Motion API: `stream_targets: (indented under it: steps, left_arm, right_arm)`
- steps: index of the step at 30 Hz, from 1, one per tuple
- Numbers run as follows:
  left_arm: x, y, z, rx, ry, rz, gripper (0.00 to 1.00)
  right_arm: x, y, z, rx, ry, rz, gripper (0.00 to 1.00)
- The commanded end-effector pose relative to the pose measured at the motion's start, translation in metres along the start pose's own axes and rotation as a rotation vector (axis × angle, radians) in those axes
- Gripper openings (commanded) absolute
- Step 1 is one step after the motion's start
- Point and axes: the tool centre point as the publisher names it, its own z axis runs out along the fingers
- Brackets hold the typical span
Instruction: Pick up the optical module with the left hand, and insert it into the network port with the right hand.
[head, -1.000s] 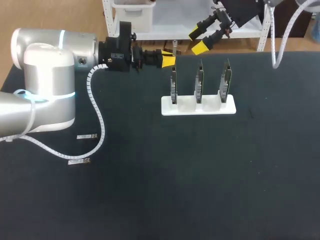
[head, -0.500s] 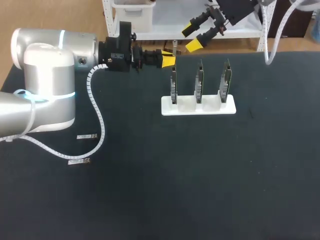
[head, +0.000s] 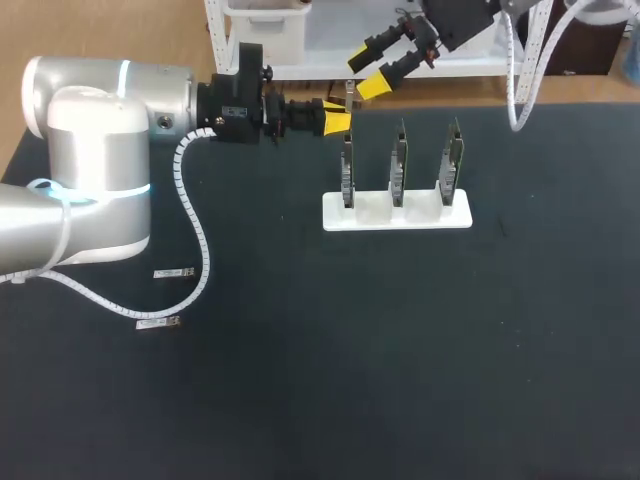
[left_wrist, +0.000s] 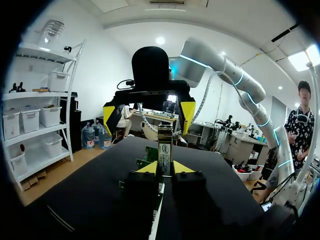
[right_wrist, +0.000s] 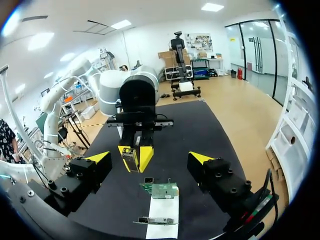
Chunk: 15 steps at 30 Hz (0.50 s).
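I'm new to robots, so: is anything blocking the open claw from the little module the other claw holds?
Nothing visible does. The open right gripper faces the optical module clamped in the left gripper, with only air between them; the white stand of boards sits lower, off that path.

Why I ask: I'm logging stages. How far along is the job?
Done: the left gripper is shut on the optical module, held off the table. In hand: the open right gripper hangs facing it, not touching. Left: the handover, then insertion into a port on the cards in the white stand.
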Motion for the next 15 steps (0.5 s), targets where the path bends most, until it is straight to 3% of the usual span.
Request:
stream_targets:
  steps: [1, 15]
  left_arm:
    - [0.0, -0.001, 0.0, -0.002, -0.001, 0.001, 0.0]
    - [0.0, -0.001, 0.0, -0.002, -0.001, 0.001, 0.0]
  right_arm:
    - [-0.002, 0.003, -0.002, -0.009, 0.007, 0.003, 1.0]
    - [-0.005, 0.014, 0.002, -0.019, 0.027, 0.025, 1.0]
